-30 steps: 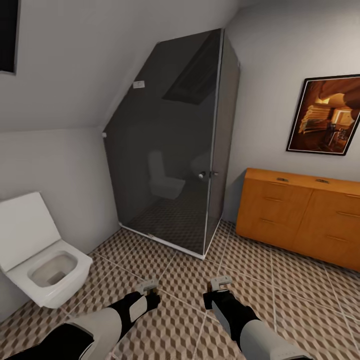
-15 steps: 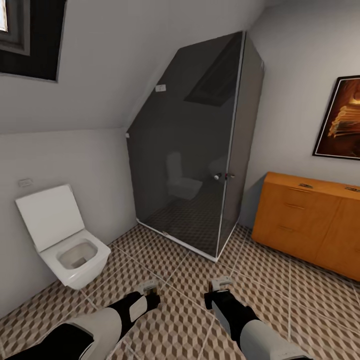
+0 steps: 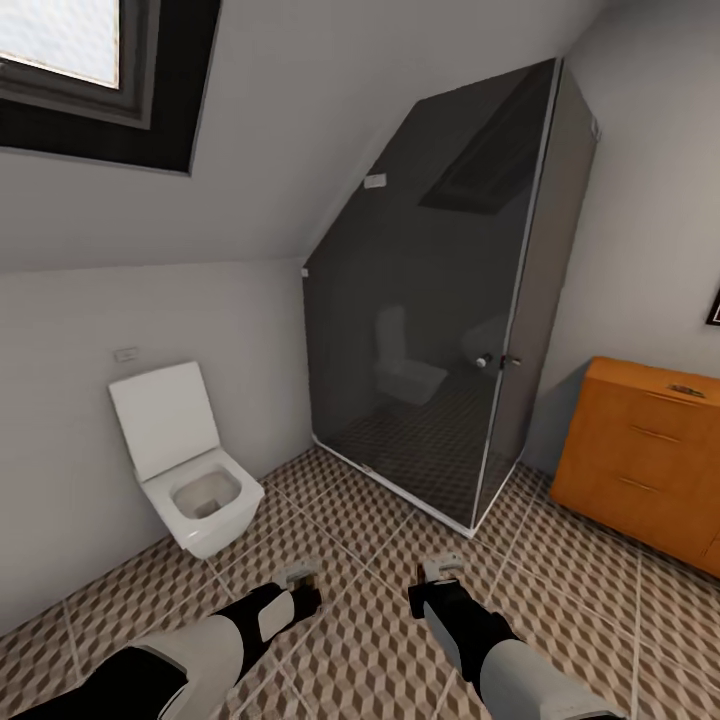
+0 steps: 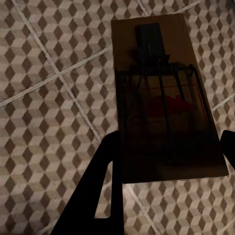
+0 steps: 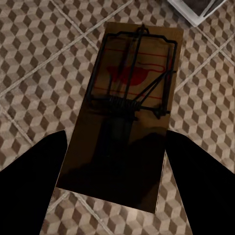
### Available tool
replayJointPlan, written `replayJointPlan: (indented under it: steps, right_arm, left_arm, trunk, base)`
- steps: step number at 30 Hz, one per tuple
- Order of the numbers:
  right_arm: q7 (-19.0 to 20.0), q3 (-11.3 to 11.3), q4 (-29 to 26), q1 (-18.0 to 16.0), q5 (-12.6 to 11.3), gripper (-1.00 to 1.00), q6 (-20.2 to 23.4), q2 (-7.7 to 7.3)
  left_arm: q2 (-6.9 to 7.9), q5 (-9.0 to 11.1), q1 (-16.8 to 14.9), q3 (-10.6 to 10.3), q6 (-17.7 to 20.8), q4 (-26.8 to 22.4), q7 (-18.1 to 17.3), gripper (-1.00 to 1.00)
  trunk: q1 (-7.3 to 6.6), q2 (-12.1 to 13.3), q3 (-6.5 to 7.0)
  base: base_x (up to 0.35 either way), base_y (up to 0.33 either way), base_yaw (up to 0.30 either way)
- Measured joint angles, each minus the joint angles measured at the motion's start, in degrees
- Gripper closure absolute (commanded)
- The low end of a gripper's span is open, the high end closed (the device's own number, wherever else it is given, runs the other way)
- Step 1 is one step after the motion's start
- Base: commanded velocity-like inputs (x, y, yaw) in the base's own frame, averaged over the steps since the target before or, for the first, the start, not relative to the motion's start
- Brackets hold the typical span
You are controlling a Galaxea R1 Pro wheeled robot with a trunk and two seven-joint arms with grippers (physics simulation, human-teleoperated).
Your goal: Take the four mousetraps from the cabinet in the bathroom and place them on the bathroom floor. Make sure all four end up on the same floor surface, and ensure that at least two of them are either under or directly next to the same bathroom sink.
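My left gripper hangs low over the bathroom floor, shut on a mousetrap, a tan board with black wire and a red mark. The right gripper is level with it and shut on another mousetrap. Dark fingers flank the left board, and black fingers flank the right one. The orange-brown cabinet stands at the right edge of the head view, with a small flat item on top, too small to name. The sink is out of view.
A white wall-hung toilet with its lid up is ahead on the left. A dark glass shower cabin fills the corner ahead. A roof window sits in the sloped ceiling. Patterned tiles lie between toilet, shower and cabinet.
The camera has turned left: toilet, shower and cabinet slid right, the window came into view and the wall picture left. Both arms keep their pose and their mousetraps.
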Motion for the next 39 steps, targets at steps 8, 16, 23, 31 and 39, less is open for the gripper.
replayJointPlan:
  steps: [8, 16, 23, 31, 39]
  right_arm:
    - [0.0, 0.0, 0.0, 0.0, 0.0, 1.0, 0.0, 0.0]
    - [0.1, 0.0, 0.0, 0.0, 0.0, 1.0, 0.1, 0.0]
    - [0.0, 0.0, 0.4, 0.0, 0.0, 1.0, 0.1, 0.0]
    - [0.0, 0.0, 0.7, 0.0, 0.1, 1.0, 0.1, 0.0]
    - [0.0, 0.0, 0.7, 0.0, 0.1, 1.0, 0.0, 0.0]
  left_arm:
    - [0.0, 0.3, 0.0, -0.1, 0.0, 0.0, -0.1, 1.0]
    - [0.0, 0.4, 0.0, 0.0, 0.0, 0.0, -0.1, 1.0]
    - [0.0, 0.4, 0.0, -0.1, 0.0, 0.0, -0.1, 1.0]
    - [0.0, 0.3, 0.0, -0.1, 0.0, 0.0, -0.1, 1.0]
    - [0.0, 0.3, 0.0, -0.1, 0.0, 0.0, -0.1, 1.0]
  trunk:
    - [0.0, 0.0, 0.3]
    - [0.0, 0.0, 0.51]
    - [0.0, 0.0, 0.52]
    - [0.0, 0.0, 0.52]
    - [0.0, 0.0, 0.52]
  base:
    - [0.0, 0.0, 0.293]
    - [0.0, 0.0, 0.296]
    - [0.0, 0.0, 0.3]
    - [0.0, 0.0, 0.3]
    - [0.0, 0.0, 0.3]
